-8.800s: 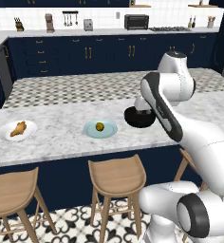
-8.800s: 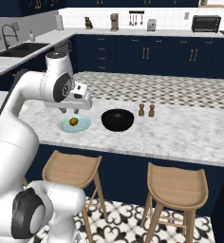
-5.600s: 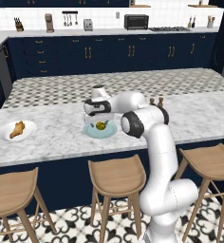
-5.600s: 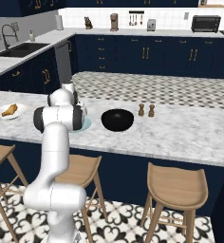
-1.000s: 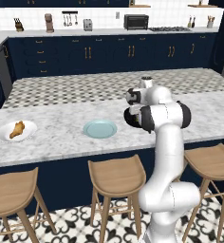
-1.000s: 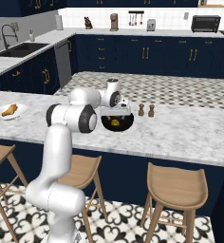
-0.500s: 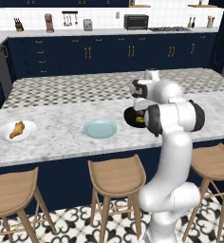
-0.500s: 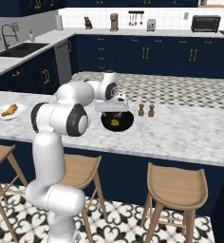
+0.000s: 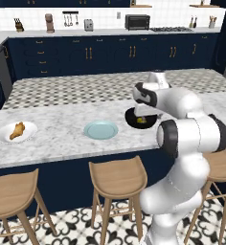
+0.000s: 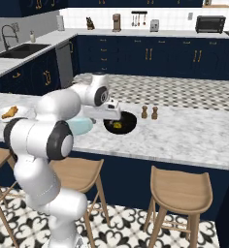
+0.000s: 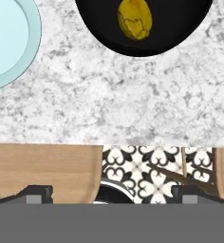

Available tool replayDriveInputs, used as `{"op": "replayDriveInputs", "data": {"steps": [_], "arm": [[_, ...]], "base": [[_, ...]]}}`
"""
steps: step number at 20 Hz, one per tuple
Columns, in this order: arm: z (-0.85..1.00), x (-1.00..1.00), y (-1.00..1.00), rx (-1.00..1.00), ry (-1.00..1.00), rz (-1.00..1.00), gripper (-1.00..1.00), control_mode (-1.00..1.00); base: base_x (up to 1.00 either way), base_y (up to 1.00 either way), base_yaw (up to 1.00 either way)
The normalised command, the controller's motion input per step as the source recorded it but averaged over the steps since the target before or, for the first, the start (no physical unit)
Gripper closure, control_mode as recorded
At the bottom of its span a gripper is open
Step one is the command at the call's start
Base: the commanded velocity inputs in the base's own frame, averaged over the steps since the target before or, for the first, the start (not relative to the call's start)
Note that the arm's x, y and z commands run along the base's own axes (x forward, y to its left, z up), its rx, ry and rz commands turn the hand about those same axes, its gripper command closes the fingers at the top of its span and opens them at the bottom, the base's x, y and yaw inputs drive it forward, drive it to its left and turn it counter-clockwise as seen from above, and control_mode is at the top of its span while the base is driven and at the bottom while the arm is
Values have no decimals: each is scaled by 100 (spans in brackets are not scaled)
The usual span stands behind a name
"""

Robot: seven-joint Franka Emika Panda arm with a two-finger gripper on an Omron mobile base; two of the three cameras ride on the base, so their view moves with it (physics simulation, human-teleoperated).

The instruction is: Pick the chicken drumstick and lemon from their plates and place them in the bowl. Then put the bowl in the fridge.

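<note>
The counter [image 9: 62,139] is the biggest thing here, a long grey stone top with wooden stools [image 9: 116,177] under it. The white robot arm bends over it near the black bowl [image 9: 132,117]. The lemon [image 11: 135,19] lies inside the bowl. The blue plate [image 9: 101,130] sits just beside the bowl and has nothing on it. The white plate [image 9: 17,132] is far off to the left, and the chicken drumstick [image 9: 17,129] rests on it.

The gripper [image 11: 111,192] is spread wide and holds nothing. It hangs above the counter edge, close to the bowl.

What could go wrong? The arm has a long way to reach for the drumstick. If it swings low, it could bump the bowl or the blue plate and push them along the counter. The drumstick is long and fat at one end, so a grab at the thin end could let it tip and drop. Two small shakers [image 10: 149,112] stand near the bowl, and a wide swing could knock them over. Later the bowl has to be carried to the fridge, and the round lemon may roll about if the bowl tilts.

What is different from before? A few seconds ago the lemon sat on the blue plate and the bowl had nothing in it. Now the lemon is in the bowl. The arm has also pulled back a little from over the bowl.
</note>
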Motion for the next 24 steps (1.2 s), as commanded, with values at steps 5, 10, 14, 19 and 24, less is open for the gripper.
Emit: {"op": "replayDriveInputs", "data": {"steps": [5, 10, 14, 19, 24], "arm": [[33, -49, 32, 1, 0, -6, -100, -100], [28, -13, 30, 0, -1, -2, -100, -100], [14, -45, 19, 0, -4, 0, -100, -100], [6, -90, 7, 0, -4, 0, -100, -100], [12, -62, 31, 0, -4, 0, -100, -100]], "base": [[0, 0, 0], [0, 0, 0], [0, 0, 0], [0, 0, 0], [0, 0, 0]]}}
